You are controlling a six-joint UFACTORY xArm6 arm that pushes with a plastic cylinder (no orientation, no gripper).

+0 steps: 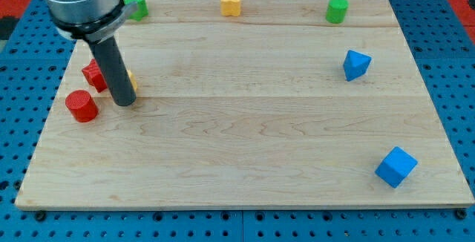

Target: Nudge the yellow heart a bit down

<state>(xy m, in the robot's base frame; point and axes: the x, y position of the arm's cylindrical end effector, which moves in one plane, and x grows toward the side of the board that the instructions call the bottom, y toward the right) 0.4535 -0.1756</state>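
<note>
A yellow block (231, 3) that looks like a heart sits near the top edge of the wooden board (245, 145), about the middle. My tip (125, 103) rests on the board at the view's left, far from that block, down and to the left of it. A second yellow block (132, 81) is mostly hidden behind the rod, just above and to the right of the tip; its shape cannot be made out.
A red star-like block (93, 73) and a red cylinder (82, 105) lie just left of the tip. A green block (136, 6) sits at the top left, a green cylinder (337, 10) at the top right. A blue triangular block (355, 64) and a blue cube (395, 167) are on the right.
</note>
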